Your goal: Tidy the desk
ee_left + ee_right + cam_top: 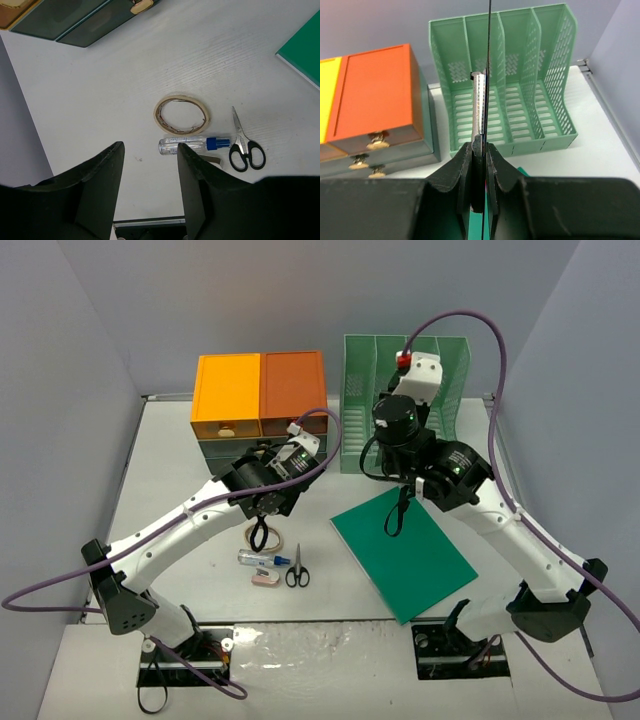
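Top external view: the desk (165, 462) is seen as a broad, flat, matte off-white rectangle lying level, face up, under both arms and bounded by grey walls. Its long axis seems to run left to right in front of the arm bases, though the foreshortening makes that hard to confirm. At its far edge a drawer unit (260, 390) with a smooth yellow and orange top is set just left of a green slotted plastic file rack (365, 390) with upright dividers. A flat green rectangular sheet (405, 550) lies on the desk at an angle, one corner turned towards the rack.

The right gripper (398, 515) is held above that sheet. In the right wrist view its jaws (480, 145) are seen pressed together on a thin strip (478, 105), seen edge-on, silvery and finely ribbed, pointing towards the rack.

The left gripper (262, 530) is held over the middle left of the desk. In the left wrist view its black fingers (102, 180) are spread apart, with nothing between them. Below them on the desk lie a beige tape roll (182, 96), flat and ring-shaped, a clear bottle (182, 145) with a blue cap lying on its side just beside the roll, and black-handled scissors (241, 141) with the blades closed, next to the bottle's cap.
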Controlling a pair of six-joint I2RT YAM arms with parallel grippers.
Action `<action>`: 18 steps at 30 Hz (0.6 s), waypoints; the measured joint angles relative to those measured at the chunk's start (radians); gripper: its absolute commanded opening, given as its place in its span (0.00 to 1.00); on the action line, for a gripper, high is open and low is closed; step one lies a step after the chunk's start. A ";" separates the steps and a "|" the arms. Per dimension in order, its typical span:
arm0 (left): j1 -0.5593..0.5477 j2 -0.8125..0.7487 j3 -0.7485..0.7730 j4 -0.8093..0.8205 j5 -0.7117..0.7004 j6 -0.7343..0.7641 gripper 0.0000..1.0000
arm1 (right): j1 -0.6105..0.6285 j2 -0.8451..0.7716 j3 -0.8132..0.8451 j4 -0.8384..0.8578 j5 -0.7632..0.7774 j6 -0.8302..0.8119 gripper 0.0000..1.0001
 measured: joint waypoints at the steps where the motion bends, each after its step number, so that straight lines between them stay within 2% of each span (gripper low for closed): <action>1: 0.000 0.000 0.000 0.000 -0.002 0.000 0.43 | -0.023 0.001 0.001 0.013 -0.016 -0.017 0.00; 18: 0.000 0.000 -0.001 0.003 -0.020 0.008 0.44 | -0.208 0.149 0.097 0.209 -0.246 -0.214 0.00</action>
